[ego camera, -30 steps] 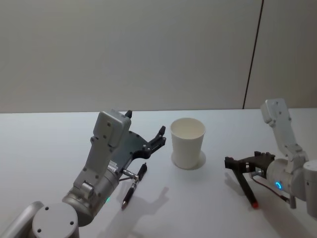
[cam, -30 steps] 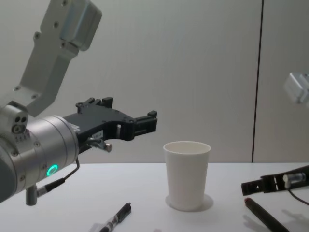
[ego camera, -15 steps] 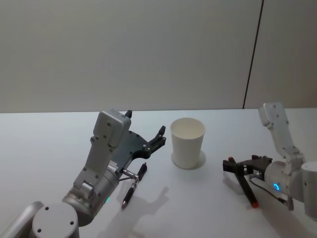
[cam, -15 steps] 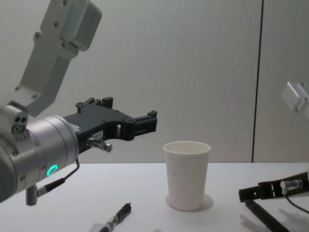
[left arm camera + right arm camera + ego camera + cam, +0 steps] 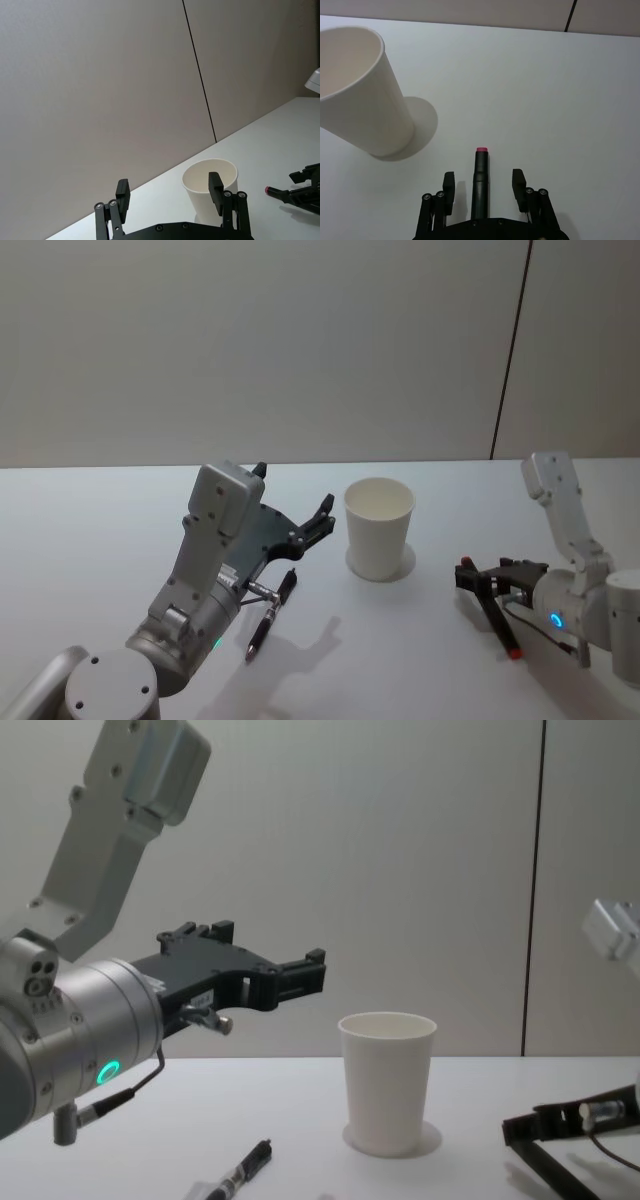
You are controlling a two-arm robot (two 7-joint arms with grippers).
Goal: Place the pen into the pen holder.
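The pen holder (image 5: 379,528) (image 5: 387,1082) (image 5: 360,95) (image 5: 210,187) is a white cup standing upright mid-table. To its right a black pen (image 5: 496,621) (image 5: 548,1175) (image 5: 480,172) with a pink end lies flat. My right gripper (image 5: 465,573) (image 5: 512,1128) (image 5: 483,192) hangs low over it, open, one finger on each side of the barrel without gripping it. My left gripper (image 5: 295,490) (image 5: 268,952) (image 5: 169,185) is open in the air left of the cup, holding nothing.
A second black pen (image 5: 270,615) (image 5: 240,1175) lies on the white table (image 5: 90,540) below my left arm. A grey wall with a dark vertical seam (image 5: 510,350) stands behind the table.
My right gripper has dropped lower over the pink-ended pen and shifted slightly. The left arm, the cup and both pens have stayed put.
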